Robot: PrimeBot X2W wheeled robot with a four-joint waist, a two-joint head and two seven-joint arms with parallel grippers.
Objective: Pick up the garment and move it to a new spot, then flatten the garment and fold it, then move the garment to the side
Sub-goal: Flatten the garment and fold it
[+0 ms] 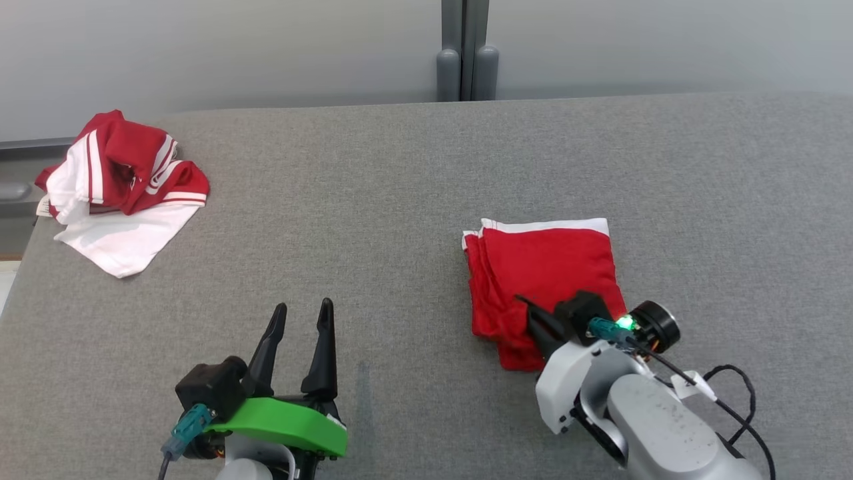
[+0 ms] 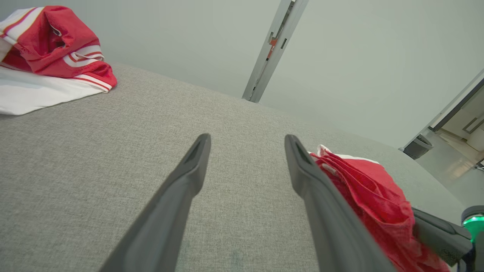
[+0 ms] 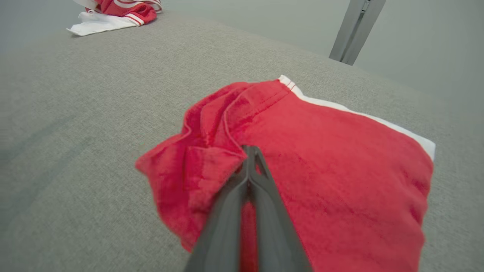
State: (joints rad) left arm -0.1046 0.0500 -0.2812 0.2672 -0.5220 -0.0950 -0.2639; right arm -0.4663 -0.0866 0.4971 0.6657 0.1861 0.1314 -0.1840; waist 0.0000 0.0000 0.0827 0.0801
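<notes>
Garments on grey bench (image 1: 400, 200): two counted.
Far left: crumpled red-and-white garment (image 1: 120, 187), heaped, untouched.
Lower left: left gripper (image 1: 303, 305), one, fingers apart, nothing held, well apart from both cloths.
Right of centre: folded red garment (image 1: 546, 267), white trim at far edge, laid flat.
At its near edge: right gripper (image 3: 250, 151), one, fingers together, clamped on bunched layers.
Step judged: folded piece to be straightened where it lies. Pinched part to be laid down and released; cloth to be kept in place.
</notes>
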